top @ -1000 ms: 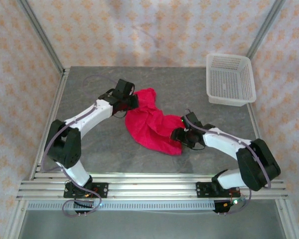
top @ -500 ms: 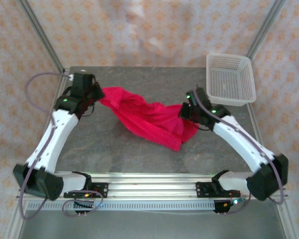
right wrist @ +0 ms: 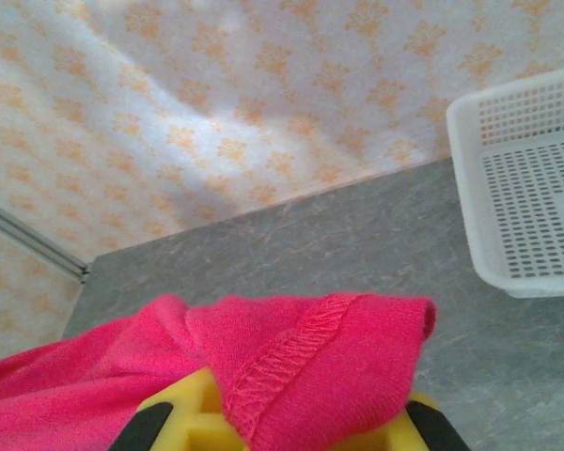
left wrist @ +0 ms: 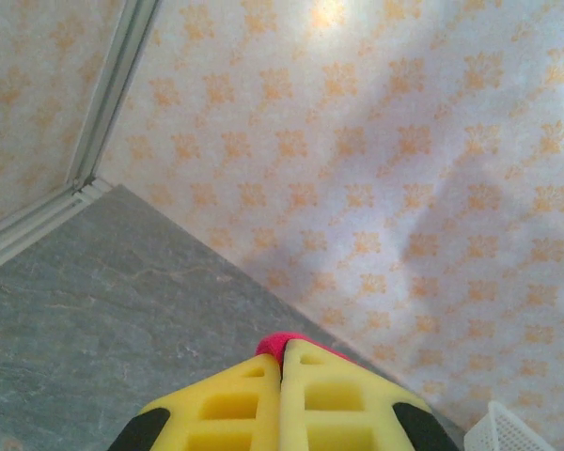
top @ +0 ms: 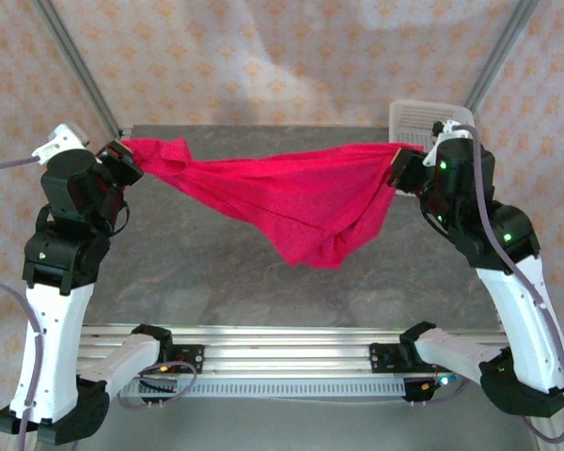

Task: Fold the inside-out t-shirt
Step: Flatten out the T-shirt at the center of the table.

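The t-shirt (top: 301,202) hangs stretched above the tabletop (top: 216,282); the left gripper (top: 122,158) pinches one end with fingers (left wrist: 235,404) pressed together, the right gripper (top: 401,167) pinches the other. No fold seems made yet; laying it flat and all folding remain.

Bare table (top: 216,277) lies open beneath the stretched t-shirt (top: 301,202); basket (top: 415,116) crowds far-right corner.
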Available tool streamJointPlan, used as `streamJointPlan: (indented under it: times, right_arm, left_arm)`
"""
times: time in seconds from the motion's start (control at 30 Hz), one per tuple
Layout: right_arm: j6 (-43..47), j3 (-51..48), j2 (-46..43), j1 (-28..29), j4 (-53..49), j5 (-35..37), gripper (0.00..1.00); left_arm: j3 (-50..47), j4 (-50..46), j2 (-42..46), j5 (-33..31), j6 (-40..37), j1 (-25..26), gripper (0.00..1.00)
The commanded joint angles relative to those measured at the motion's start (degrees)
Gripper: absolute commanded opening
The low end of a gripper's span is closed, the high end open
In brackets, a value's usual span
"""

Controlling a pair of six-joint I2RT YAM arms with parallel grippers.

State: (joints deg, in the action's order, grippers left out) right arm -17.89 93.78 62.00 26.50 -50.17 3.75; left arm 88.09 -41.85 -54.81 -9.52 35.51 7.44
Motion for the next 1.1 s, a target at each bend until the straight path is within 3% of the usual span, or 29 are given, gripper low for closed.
streamJointPlan:
  times: [0.0,0.13,0.23,0.27,0.37,0.4,0.53,0.63,0.77,1.07]
  right_arm:
    - [3.17,-0.69,4.52,-2.18,0.11,2.7,0.0]
    - [4.33,-4.26,13.06,-6.76,6.5,-2.42,0.0]
    - [5.31,-7.96,23.68,-9.69,13.27,-6.42,0.0]
    - [5.25,-7.38,28.46,-10.46,13.58,-7.49,0.04]
    - [3.71,-1.06,40.12,-11.39,6.96,-7.96,0.46]
    - [2.95,-0.33,41.75,-11.41,4.88,-9.25,0.53]
    - [0.16,-8.88,37.62,-9.26,6.27,-12.59,0.55]
    - [-2.44,-19.16,31.44,-5.57,9.63,-12.67,0.46]
    - [-7.49,-30.81,26.86,-2.49,15.85,-15.28,0.42]
    - [-11.52,-38.9,30.13,-0.29,27.85,-20.79,0.45]
  left_arm:
    - [0.93,-1.57,-2.02,-1.73,-1.03,-0.48,0.0]
    - [-3.93,0.07,-7.2,3.85,-0.77,-0.43,0.0]
    - [-11.7,3.94,-11.13,6.71,0.67,-0.49,0.0]
    - [-14.38,5.1,-12.51,6.84,1.02,-0.42,0.0]
    - [-21.21,8.19,-15.17,5.67,2.64,-0.45,0.0]
    - [-23.3,9.33,-15.31,5.77,3.09,-0.49,0.0]
    - [-28.69,12.47,-13.65,6.64,4.3,-0.41,0.0]
    - [-30.36,12.8,-12.5,6.2,4.48,-0.42,0.0]
    - [-30.87,12.65,-12.66,6.48,4.22,-0.46,0.0]
    - [-31.98,13.32,-12.52,7.69,4.22,-0.45,0.0]
